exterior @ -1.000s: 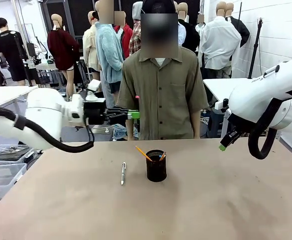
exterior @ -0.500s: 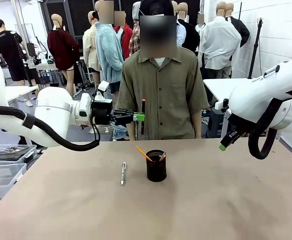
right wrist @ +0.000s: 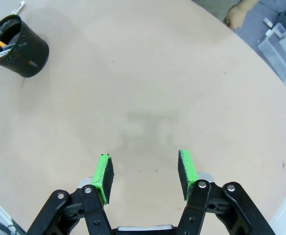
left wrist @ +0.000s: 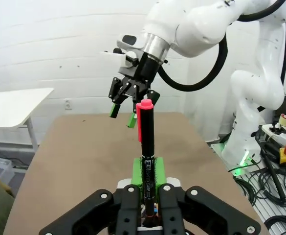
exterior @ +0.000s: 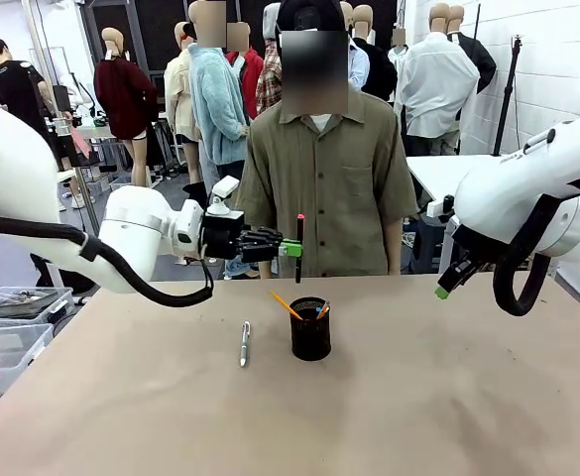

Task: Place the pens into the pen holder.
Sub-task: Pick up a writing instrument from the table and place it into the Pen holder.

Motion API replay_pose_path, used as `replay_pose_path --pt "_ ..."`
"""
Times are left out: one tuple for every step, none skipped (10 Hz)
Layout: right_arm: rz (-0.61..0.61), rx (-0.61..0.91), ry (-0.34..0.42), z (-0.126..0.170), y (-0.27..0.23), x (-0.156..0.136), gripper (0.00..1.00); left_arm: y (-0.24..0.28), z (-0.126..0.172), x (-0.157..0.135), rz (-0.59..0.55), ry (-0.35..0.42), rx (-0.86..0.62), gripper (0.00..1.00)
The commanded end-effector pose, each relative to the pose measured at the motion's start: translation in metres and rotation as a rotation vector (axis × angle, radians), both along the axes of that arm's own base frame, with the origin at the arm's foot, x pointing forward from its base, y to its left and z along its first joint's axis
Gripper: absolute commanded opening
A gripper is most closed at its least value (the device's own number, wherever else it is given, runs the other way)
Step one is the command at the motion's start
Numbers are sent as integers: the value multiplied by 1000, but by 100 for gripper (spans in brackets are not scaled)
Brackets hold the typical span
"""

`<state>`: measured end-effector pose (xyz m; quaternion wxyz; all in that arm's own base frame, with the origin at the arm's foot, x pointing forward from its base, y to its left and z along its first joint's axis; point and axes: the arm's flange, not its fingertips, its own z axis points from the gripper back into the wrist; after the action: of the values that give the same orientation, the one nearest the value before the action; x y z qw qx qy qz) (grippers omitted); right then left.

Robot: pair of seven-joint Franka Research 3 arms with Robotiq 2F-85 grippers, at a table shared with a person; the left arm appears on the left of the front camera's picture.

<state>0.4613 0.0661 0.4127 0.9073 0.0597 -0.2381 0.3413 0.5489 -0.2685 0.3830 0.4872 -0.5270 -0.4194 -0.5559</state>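
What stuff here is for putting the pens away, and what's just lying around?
For the job: red-capped pen in the left gripper, silver pen, orange pencil, black cup.
Just lying about: plastic bins, white side table.

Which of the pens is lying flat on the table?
The slim white-silver pen, left of the black wire-mesh pen holder. The orange pencil leans inside the holder, and the dark red-capped pen stands upright in the left gripper.
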Motion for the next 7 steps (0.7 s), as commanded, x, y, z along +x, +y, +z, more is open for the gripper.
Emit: replay_pose_path --pt "11 12 -19 -5 -3 0 67 -9 -14 37 -20 7 0 0" --pt "11 12 -19 -5 -3 0 67 -14 -24 42 -44 36 -11 0" --pt "11 12 -19 -5 -3 0 67 -22 -32 39 -71 40 -4 0" --pt "11 12 -19 -5 -3 0 67 -28 -40 39 -96 39 5 0" --pt "11 12 -19 -5 -3 0 67 -33 -51 39 -106 58 18 0" --pt "11 12 -19 -5 -3 0 67 -34 -58 38 -87 59 32 0" --pt "11 12 -19 -5 -3 0 67 -32 -66 38 -79 68 42 0"
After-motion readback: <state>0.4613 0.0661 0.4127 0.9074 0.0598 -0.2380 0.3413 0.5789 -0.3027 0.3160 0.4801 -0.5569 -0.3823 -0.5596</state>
